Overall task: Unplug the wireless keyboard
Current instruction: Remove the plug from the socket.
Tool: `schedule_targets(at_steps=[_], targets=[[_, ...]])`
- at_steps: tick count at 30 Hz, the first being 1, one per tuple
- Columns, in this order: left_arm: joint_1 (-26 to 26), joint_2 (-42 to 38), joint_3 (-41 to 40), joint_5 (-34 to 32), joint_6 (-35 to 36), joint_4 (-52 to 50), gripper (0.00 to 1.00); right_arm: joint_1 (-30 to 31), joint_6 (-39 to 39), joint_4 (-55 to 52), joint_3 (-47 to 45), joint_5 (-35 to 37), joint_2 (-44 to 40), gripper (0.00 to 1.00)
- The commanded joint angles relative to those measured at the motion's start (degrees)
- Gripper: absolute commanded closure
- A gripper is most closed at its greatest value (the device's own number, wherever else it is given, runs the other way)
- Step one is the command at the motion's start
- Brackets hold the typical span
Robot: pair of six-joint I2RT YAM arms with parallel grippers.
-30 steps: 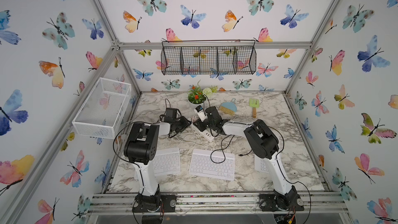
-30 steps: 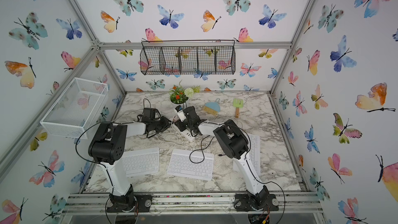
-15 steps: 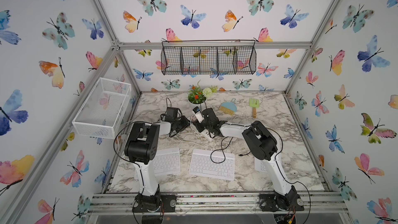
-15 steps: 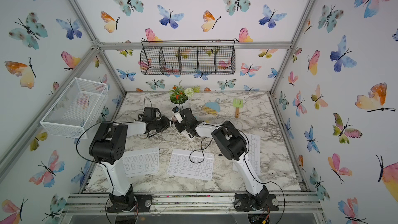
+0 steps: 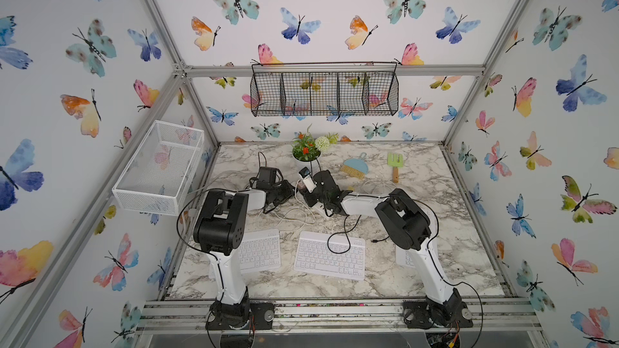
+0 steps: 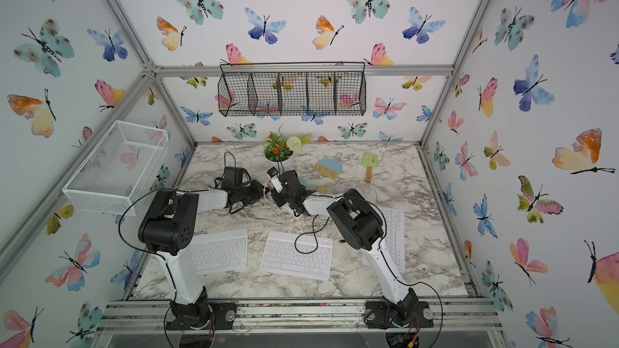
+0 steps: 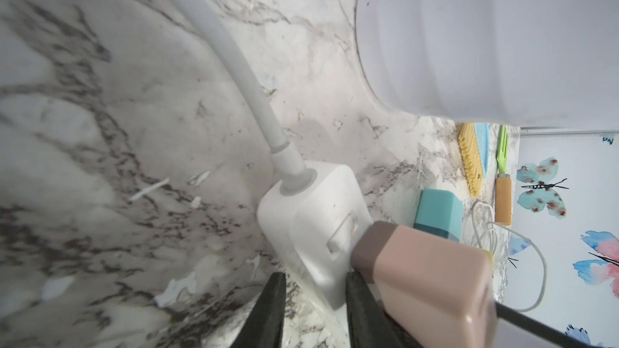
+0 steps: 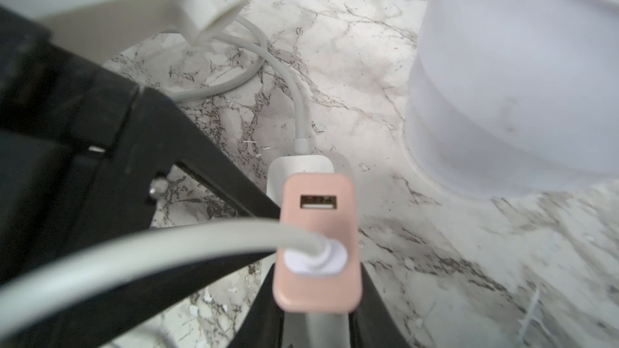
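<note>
Three white keyboards lie near the front: the left keyboard (image 5: 259,251), the middle keyboard (image 5: 330,256) with a black cable (image 5: 341,239) looped over it, and a third (image 6: 395,229) partly behind my right arm. A white power strip (image 7: 311,215) (image 8: 299,165) lies by the flower pot. My left gripper (image 7: 316,276) (image 5: 290,193) is part open at the strip's end. On the strip stands a pink charger (image 7: 428,282) (image 8: 318,229), and my right gripper (image 8: 316,282) (image 5: 311,192) is shut on it. A white cable (image 8: 167,246) is plugged into the charger; its prongs are hidden.
A white flower pot (image 5: 306,159) (image 8: 519,78) stands close behind the strip. A blue brush (image 5: 355,167), a green toy rake (image 5: 395,165) and a teal block (image 7: 438,212) lie to the right. White cables (image 5: 284,217) trail between the arms and the keyboards.
My right gripper has shifted a little left, closer to the left gripper, with the pink charger in it. The left arm has stayed in place at the strip.
</note>
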Motion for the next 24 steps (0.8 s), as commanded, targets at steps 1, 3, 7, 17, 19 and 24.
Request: schedule_targets(at_steps=[1,3,7,17,19,24], targets=[[-2.7,5.9,-3.9,-4.6,2.1,-8.9,0.68,2.3,2.0,2.8,1.9,-11.4,-1.4,0.77],[-2.8,6.0,-3.9,-4.6,2.2,-8.7,0.68,2.3,1.5,2.7,2.0,-12.2,-1.5,0.78],[-2.8,6.1,-4.0,-4.8,2.5,-8.8,0.68,2.4,1.3,4.9,0.5,-11.5,-2.5,0.78],[-3.2,6.8,-2.5,-5.8,3.3,-10.6,0.68,6.5,-9.9,6.0,-2.1,-2.6,-4.1,0.80],[-3.3,6.8,-2.4,-6.1,3.5,-10.9,0.68,6.4,-9.4,4.8,-1.4,-2.8,-4.1,0.80],[-3.5,6.7,-2.5,-6.2,3.8,-11.1,0.68,5.0,-3.9,4.3,-0.4,-10.6,-4.4,0.80]])
